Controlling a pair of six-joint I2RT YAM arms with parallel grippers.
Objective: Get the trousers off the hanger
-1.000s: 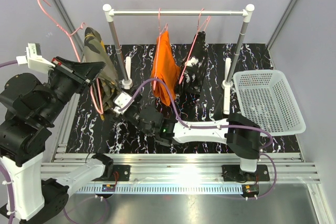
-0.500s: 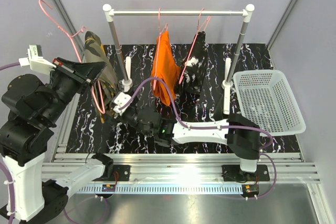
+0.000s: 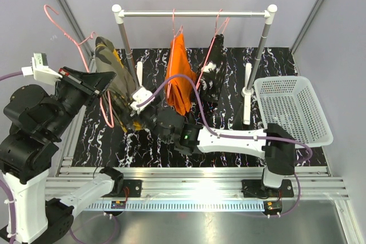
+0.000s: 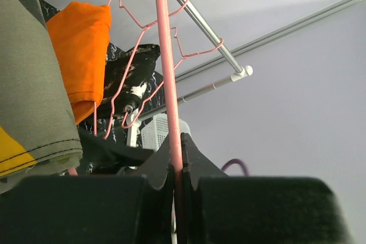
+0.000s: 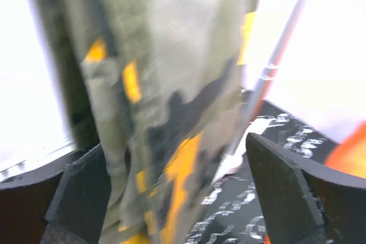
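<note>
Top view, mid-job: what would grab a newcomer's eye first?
The camouflage trousers, off the rail at the left on a pink hanger clamped in the left jaws, with the right jaws open around their lower end. To the right, orange trousers and black trousers hang from the rail.

Top view: high, behind arm bases (image 3: 263, 188), looking down across desk (image 3: 234, 92) to rail (image 3: 194, 13). Left wrist: high, about level, along hanger (image 4: 166, 55) toward same rail. Right wrist: very close, blurred, facing camouflage trousers (image 5: 171, 84), seen in all three.
</note>
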